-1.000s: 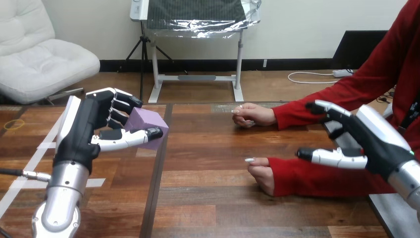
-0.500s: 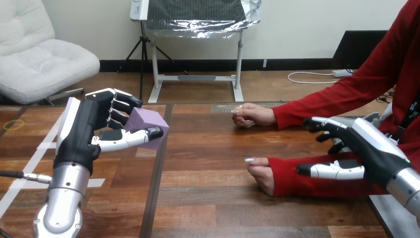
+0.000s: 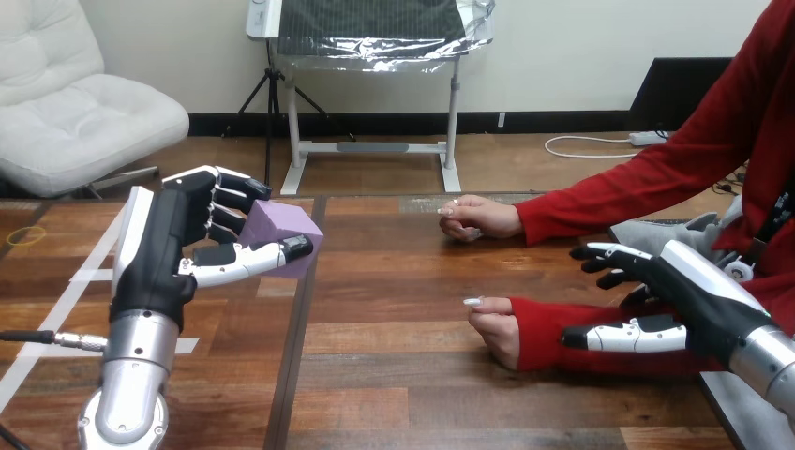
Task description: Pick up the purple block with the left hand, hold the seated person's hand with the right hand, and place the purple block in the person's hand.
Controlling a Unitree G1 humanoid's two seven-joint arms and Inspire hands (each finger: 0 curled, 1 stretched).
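The purple block (image 3: 289, 236) sits in the robot's left hand (image 3: 173, 246), at the view's left and above the wooden table (image 3: 394, 281); the hand's thumb lies across the block's near face and its fingers (image 3: 230, 192) curl round the far side, so the block is clamped between them. The left arm rises from the bottom edge with the hand upright, its white back shell turned to the left; the block points toward the table's middle.

Well apart from it, at the view's right, the person's two hands rest on the table; the person's nearer hand (image 3: 497, 330) is loosely closed with its knuckles down on the wood; the person's farther hand (image 3: 480, 216) lies further back, also curled. Both come out of red sleeves.

The robot's right hand (image 3: 689, 300) comes in from the lower right and hangs over the nearer red sleeve (image 3: 553, 328), behind the wrist; its fingers are spread and nearly straight, its thumb held apart below them, nothing gripped; whether it touches the sleeve cannot be told. Neither of the person's hands touches the block.
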